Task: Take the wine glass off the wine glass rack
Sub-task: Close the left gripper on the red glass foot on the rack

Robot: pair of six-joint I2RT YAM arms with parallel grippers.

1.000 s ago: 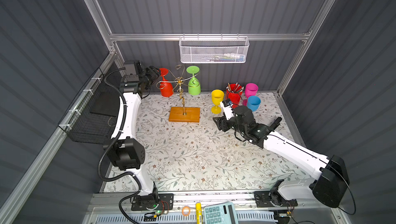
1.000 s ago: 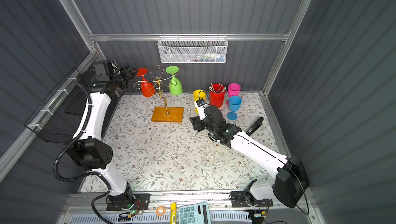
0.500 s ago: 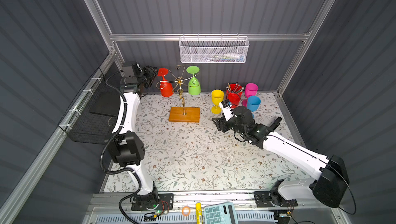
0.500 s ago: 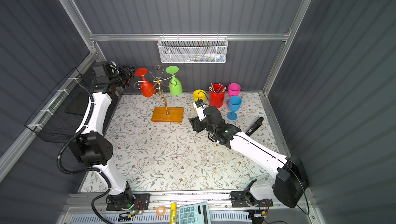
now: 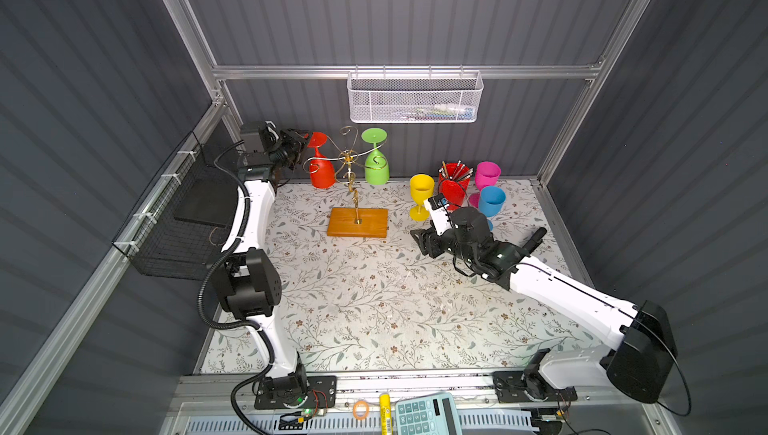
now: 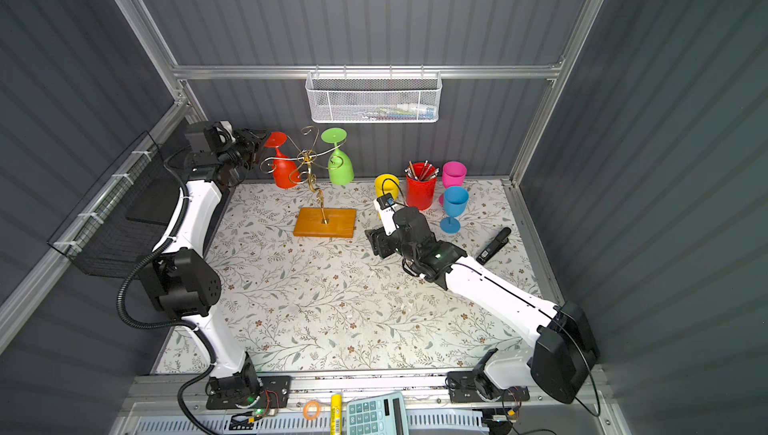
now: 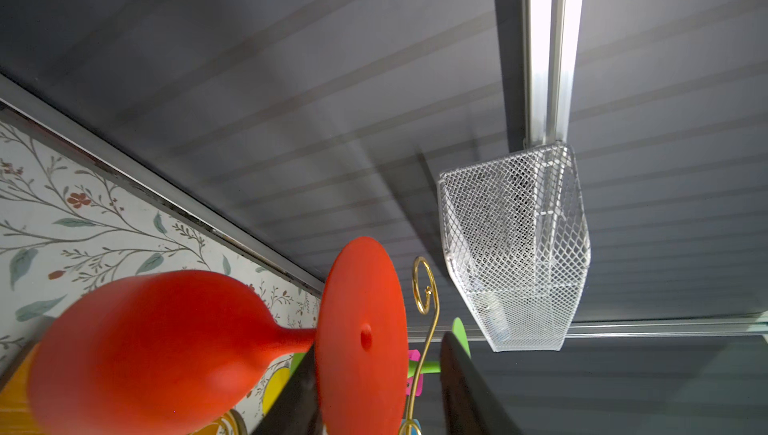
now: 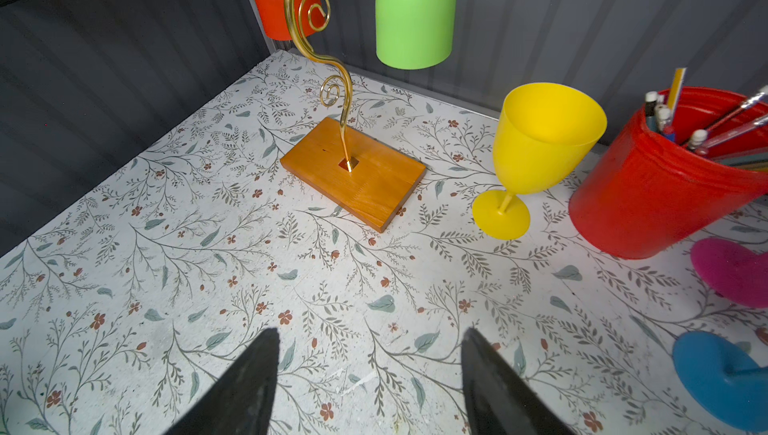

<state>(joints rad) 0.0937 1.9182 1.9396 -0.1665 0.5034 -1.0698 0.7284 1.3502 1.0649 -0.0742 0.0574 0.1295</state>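
The wine glass rack (image 5: 357,223) (image 6: 325,223) (image 8: 357,175) stands at the back on its wooden base. Two wine glasses hang upside down from its gold arms, a red one (image 5: 321,167) (image 6: 284,171) (image 7: 166,341) and a green one (image 5: 376,167) (image 6: 340,169) (image 8: 413,13). My left gripper (image 5: 305,144) (image 6: 262,142) (image 7: 379,345) is raised beside the rack's left arm, its jaws straddling the red glass's round foot. One finger (image 7: 303,387) lies against the foot's stem side; the other finger (image 7: 461,379) stands apart, with a gold wire in the gap. My right gripper (image 5: 422,241) (image 6: 374,241) (image 8: 370,331) hovers open and empty over the table.
Right of the rack stand a yellow glass (image 5: 420,196), a red pencil cup (image 5: 453,187), a pink glass (image 5: 487,175) and a blue glass (image 5: 491,204). A black stapler (image 6: 494,243) lies far right. A white mesh basket (image 5: 415,100) hangs on the back wall, a black wire basket (image 5: 178,225) on the left wall.
My left gripper has reached in to the red glass's foot and its jaws have narrowed around it. The right arm has stayed put.
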